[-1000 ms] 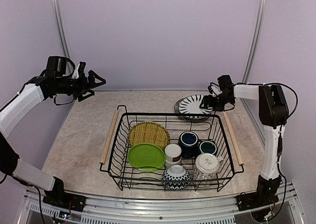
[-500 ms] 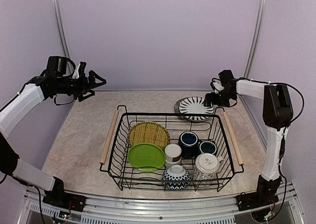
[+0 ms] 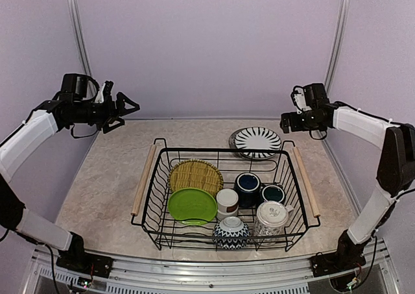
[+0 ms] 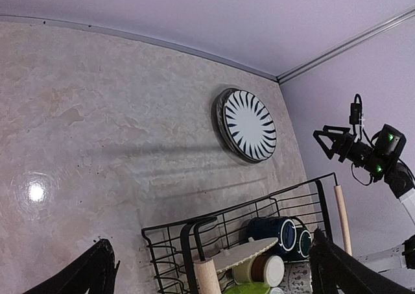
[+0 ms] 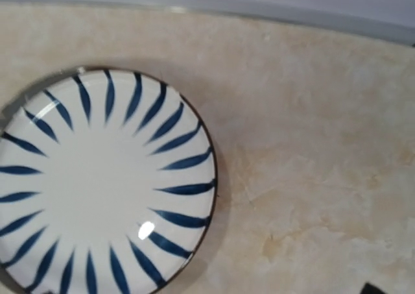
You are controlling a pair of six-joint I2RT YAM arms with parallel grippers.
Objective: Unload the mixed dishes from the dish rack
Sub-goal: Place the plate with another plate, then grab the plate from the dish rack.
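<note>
Lifted clear of the striped plate (image 3: 257, 142) since a second ago, the right gripper (image 3: 287, 121) is now hanging above the table (image 3: 110, 171), beyond the rack's (image 3: 220, 150) far right corner. Its arm is reaching in from further right than before. The plate, tilted under the gripper in the earlier frame, is now lying flat on the table just behind that same corner. In the left wrist view the right gripper's fingers are standing spread apart with nothing between them.

The left gripper (image 3: 127, 112) is holding its earlier place, high and well off the rack's far left corner, fingers splayed wide and empty.

Inside the rack nothing is shifting. The green plate (image 3: 192, 205) is lying over the near edge of the yellow plate (image 3: 194, 176) at the rack's left. A white cup (image 3: 227, 202), a blue mug (image 3: 248, 187) and a teal mug (image 3: 272, 193) are sitting in a row across the rack's middle. A patterned bowl (image 3: 231, 232) and a patterned cup (image 3: 271, 217) are sitting along its near side.

The right wrist view is cutting the striped plate off at its left and bottom edges and showing nothing clear of its own fingers. The left wrist view is cropping the rack at the frame's bottom, with most dishes at least partly in sight.
</note>
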